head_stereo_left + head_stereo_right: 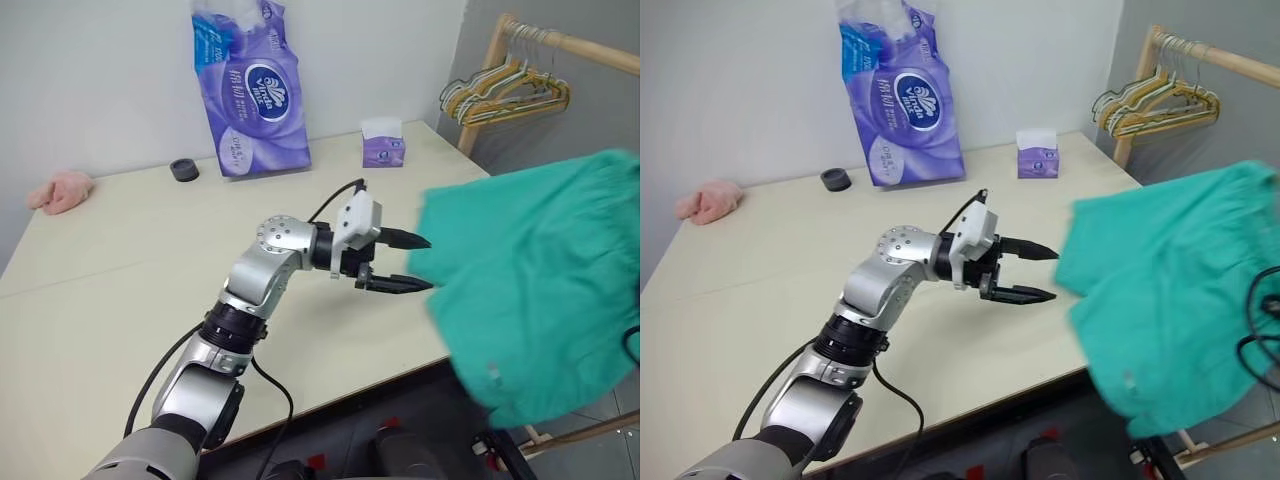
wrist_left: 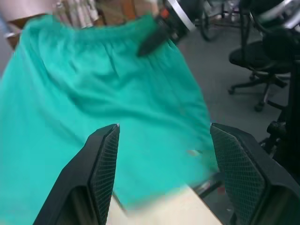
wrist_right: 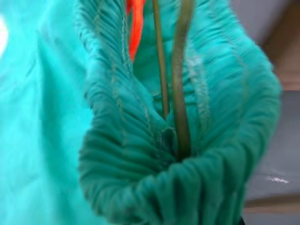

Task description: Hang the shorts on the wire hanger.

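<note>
The cream table (image 1: 120,300) carries a purple tissue pack (image 1: 250,90) at its 12 o'clock edge, a small tissue box (image 1: 383,150) at 1 o'clock and a pink cloth (image 1: 60,190) at 10 o'clock. Off the table's 3 o'clock side the shorts (image 1: 540,280) hang in the air, teal and spread wide. In the left wrist view the right gripper (image 2: 157,37) pinches their gathered waistband, fingers together on the cloth; the right wrist view shows the wire hanger (image 3: 182,93) running into the bunched band. The left gripper (image 1: 405,262) points toward 3 o'clock, jaws apart and holding nothing, its tips just beside the shorts' near edge.
</note>
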### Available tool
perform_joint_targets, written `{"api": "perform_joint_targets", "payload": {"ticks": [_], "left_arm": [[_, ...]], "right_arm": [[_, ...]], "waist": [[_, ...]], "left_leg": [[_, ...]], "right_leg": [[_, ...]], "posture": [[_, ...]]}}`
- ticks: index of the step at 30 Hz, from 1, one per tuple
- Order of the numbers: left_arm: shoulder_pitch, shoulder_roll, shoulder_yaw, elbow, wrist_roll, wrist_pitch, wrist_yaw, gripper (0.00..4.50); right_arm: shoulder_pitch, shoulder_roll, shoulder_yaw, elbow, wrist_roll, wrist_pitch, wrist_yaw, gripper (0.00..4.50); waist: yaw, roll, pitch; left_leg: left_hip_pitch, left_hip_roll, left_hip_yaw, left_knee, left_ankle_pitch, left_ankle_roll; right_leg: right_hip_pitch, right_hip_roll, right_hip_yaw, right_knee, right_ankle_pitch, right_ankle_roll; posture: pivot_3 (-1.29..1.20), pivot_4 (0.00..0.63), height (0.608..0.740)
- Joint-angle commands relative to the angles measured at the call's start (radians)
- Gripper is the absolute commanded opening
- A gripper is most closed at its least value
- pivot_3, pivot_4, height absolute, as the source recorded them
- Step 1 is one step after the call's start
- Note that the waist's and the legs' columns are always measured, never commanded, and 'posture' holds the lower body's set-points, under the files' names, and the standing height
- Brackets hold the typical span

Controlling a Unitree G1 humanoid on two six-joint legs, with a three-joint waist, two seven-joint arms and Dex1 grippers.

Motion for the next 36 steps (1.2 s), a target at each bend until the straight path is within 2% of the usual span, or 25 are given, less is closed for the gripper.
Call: {"api": "perform_joint_targets", "payload": {"ticks": [1, 4, 7, 13, 16, 20, 24, 36], "left_arm": [[-0.019, -0.037, -0.025, -0.013, 0.022, -0.048, 0.021, 3.23], [-0.028, -0.077, -0.048, 0.007, 0.041, -0.081, 0.03, 3.23], [-0.032, -0.091, -0.052, 0.031, 0.06, -0.113, 0.038, 3.23], [-0.036, -0.117, -0.054, 0.022, 0.058, -0.112, 0.051, 3.23], [-0.063, -0.138, -0.05, 0.025, 0.044, -0.11, 0.046, 3.23], [-0.104, -0.161, -0.035, 0.033, 0.015, -0.106, 0.03, 3.23], [-0.138, -0.171, -0.015, 0.029, -0.029, -0.064, 0.023, 3.23], [-0.157, -0.163, -0.016, 0.037, -0.028, -0.082, 0.009, 3.23]], "right_arm": [[-0.08, -0.081, -0.009, 0.116, -0.048, 0.008, -0.052, 0.0], [-0.199, -0.194, 0.045, 0.296, -0.127, -0.017, -0.096, 0.0], [-0.255, -0.267, 0.121, 0.427, -0.149, -0.093, -0.077, 0.0], [-0.368, -0.355, 0.229, 0.691, -0.193, -0.228, -0.057, 0.0], [-0.488, -0.41, 0.327, 0.901, -0.21, -0.303, -0.042, 0.0], [-0.608, -0.457, 0.451, 1.105, -0.231, -0.361, 0.008, 0.0], [-0.652, -0.453, 0.476, 1.184, -0.223, -0.334, 0.027, 0.0], [-0.659, -0.423, 0.423, 1.143, -0.2, -0.238, 0.014, 0.0]], "waist": [[-0.014, 0.001, -0.001], [-0.037, 0.011, 0.0], [-0.054, 0.012, -0.001], [-0.069, 0.012, 0.0], [-0.072, 0.015, 0.002], [-0.073, 0.015, 0.011], [-0.079, 0.013, 0.014], [-0.083, 0.014, 0.014]], "left_leg": [[0.0, 0.0, 0.002, 0.0, 0.0, 0.001], [0.001, -0.004, 0.01, 0.001, -0.003, 0.005], [0.002, -0.007, 0.013, 0.001, -0.005, 0.009], [0.004, -0.004, 0.015, 0.0, -0.007, 0.012], [0.006, -0.004, 0.018, 0.0, -0.007, 0.012], [0.018, -0.005, 0.023, -0.001, -0.011, 0.016], [0.019, -0.004, 0.03, -0.001, -0.013, 0.017], [0.021, -0.004, 0.038, -0.001, -0.014, 0.019]], "right_leg": [[0.0, 0.0, 0.001, 0.0, -0.001, 0.001], [0.0, 0.0, 0.009, 0.0, -0.004, 0.011], [0.001, -0.004, 0.013, -0.002, -0.003, 0.012], [0.006, 0.0, 0.014, -0.01, -0.003, 0.015], [0.007, 0.0, 0.017, -0.01, -0.003, 0.017], [0.017, 0.0, 0.022, -0.013, -0.006, 0.023], [0.016, 0.001, 0.028, -0.013, -0.006, 0.025], [0.016, 0.001, 0.037, -0.013, -0.004, 0.03]], "posture": [[-0.46, 0.066, 0.74], [-0.46, 0.068, 0.74], [-0.45, 0.068, 0.74], [-0.43, 0.075, 0.74], [-0.42, 0.082, 0.74], [-0.41, 0.084, 0.74], [-0.4, 0.085, 0.74], [-0.4, 0.077, 0.74]]}}
